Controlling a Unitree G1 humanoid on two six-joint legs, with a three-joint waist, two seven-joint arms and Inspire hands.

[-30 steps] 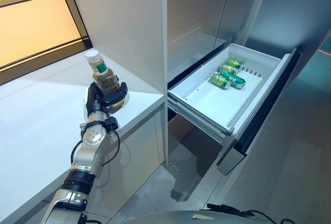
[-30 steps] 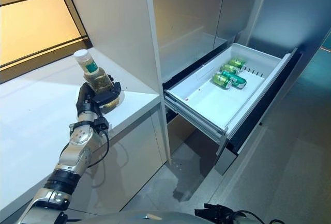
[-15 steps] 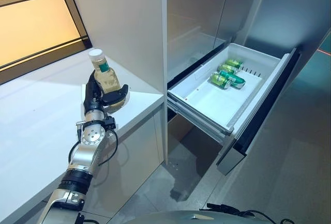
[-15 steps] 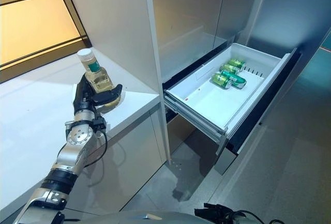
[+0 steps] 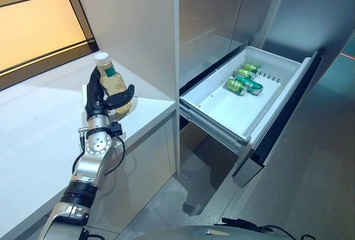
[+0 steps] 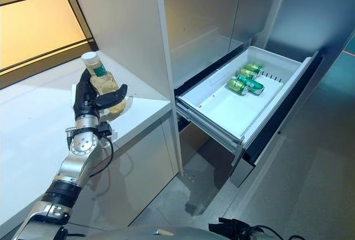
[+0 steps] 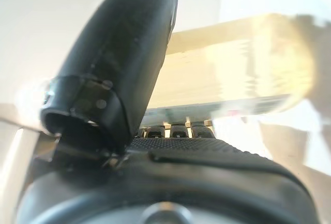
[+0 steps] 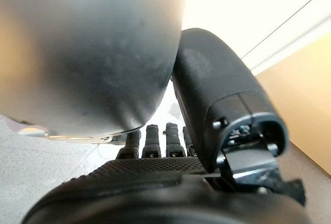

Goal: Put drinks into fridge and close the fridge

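The left hand (image 5: 101, 97) is open round the bottle (image 5: 113, 86), dark fingers behind it and the thumb hooked across its front, and the drink stands on the white counter (image 5: 39, 129), close against the tall pale panel (image 5: 127, 24) that stands between counter and fridge. I would judge the grip the main risk: the bottle looks like smooth clear plastic, rounded and bulging at the belly, narrowing to a green collar and a white cap, and the thumb sits fairly low on it, so once it is gripped a quick swing could let the top-heavy thing tip or slide through. The panel is the second worry, since the bottle has to go round its front edge to reach the drawer (image 5: 277, 93), and a tight arc could knock cap or elbow on that edge. Beyond the panel the fridge drawer stands pulled out, a hard white glossy tray with straight walls and a dark front; four green cans (image 5: 243, 79) lie on their sides at its far end, touching one another, with bare floor nearer the panel. A bottle dropped in from height might roll into those cans, being round on slick plastic. The right hand (image 8: 170, 141) shows clearly only in its own wrist view, beside a blurred grey bulk, and I cannot tell how its fingers stand.
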